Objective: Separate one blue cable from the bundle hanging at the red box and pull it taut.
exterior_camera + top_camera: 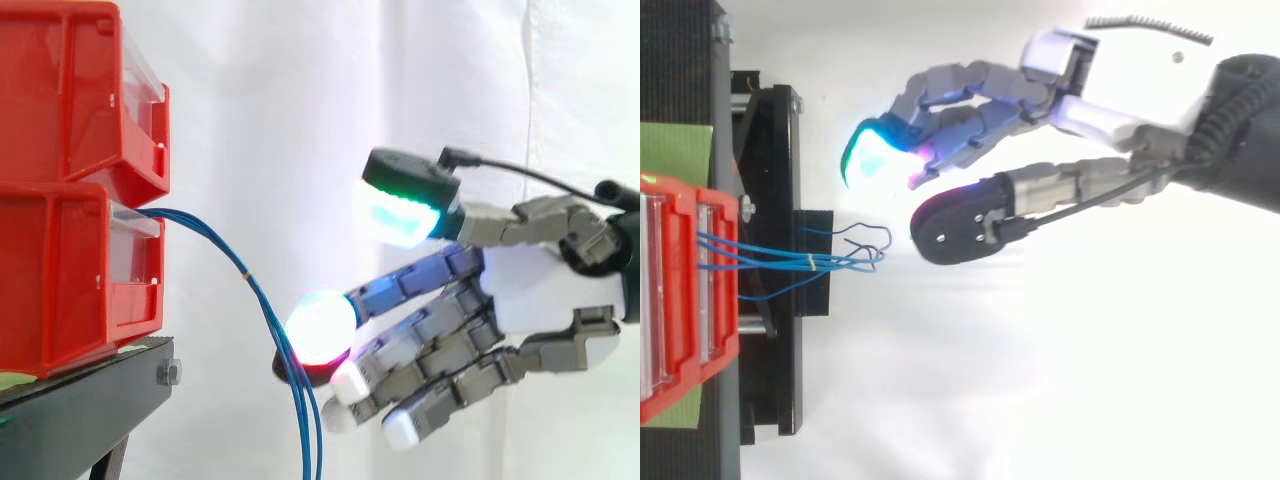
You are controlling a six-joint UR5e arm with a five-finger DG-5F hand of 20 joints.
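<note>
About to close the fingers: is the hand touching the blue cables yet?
Apart. In the top view a white gap separates the blue cables from the hand; the side view's overlap is just depth.

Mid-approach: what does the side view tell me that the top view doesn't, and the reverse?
Side view: the blue cables leave the lower red bin and droop downward, the fingertips level with that droop. Top view: the strands fan apart, and a gap separates them from the robot hand. Both: the robot hand is open, holding nothing.
</note>
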